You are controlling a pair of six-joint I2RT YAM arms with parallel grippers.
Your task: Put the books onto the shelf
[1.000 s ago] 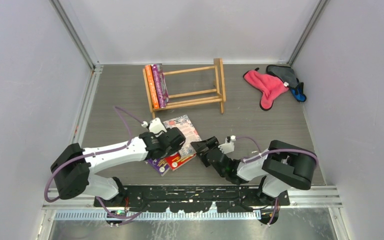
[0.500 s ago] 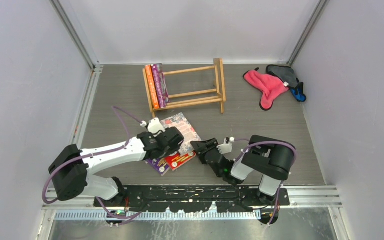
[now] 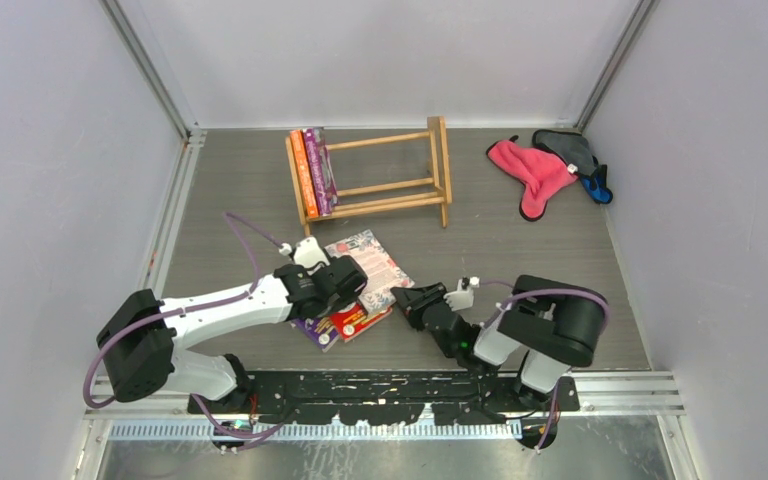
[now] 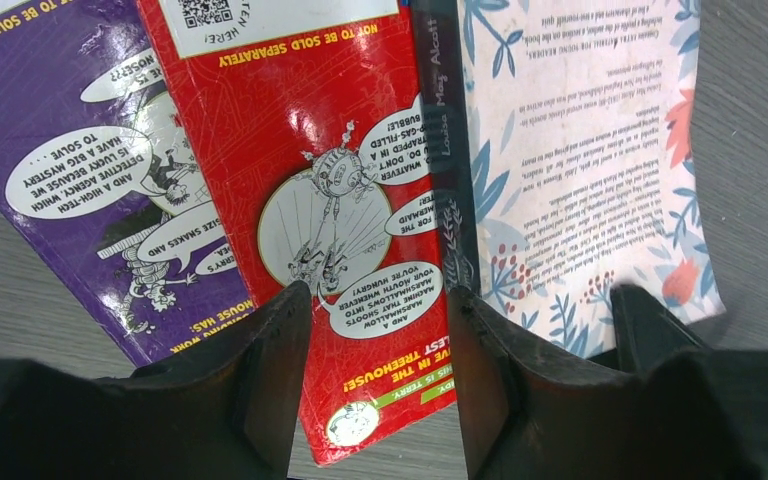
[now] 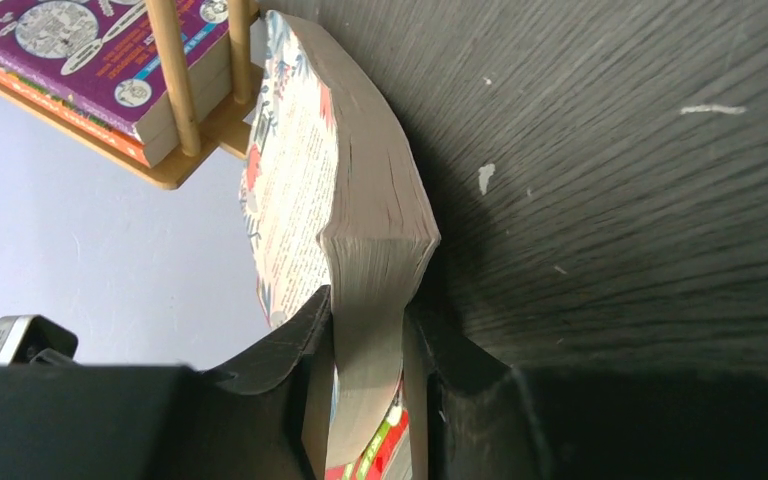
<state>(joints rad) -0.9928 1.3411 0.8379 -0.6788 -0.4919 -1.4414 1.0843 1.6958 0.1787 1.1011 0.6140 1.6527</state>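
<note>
The wooden shelf (image 3: 375, 180) stands at the back with two books (image 3: 313, 170) upright at its left end. Three books lie overlapped on the table: a pale pink floral one (image 3: 368, 258), a red one (image 3: 360, 320) and a purple one (image 3: 317, 332). My left gripper (image 3: 345, 288) is open above them, its fingers either side of the red book (image 4: 330, 150), with the purple book (image 4: 70, 170) to the left and the floral one (image 4: 580, 140) to the right. My right gripper (image 5: 368, 385) is shut on the page edge of the floral book (image 5: 360, 200), whose near corner is lifted off the table.
A pink cloth (image 3: 532, 175), a grey cloth (image 3: 568, 150) and a small blue item (image 3: 600, 188) lie at the back right. Grey walls enclose the table on three sides. The shelf (image 5: 185, 150) and its books (image 5: 80, 60) show behind the lifted book in the right wrist view.
My right gripper has slid onto the floral book's right edge and its jaws have closed on the pages. The left arm has barely moved.
</note>
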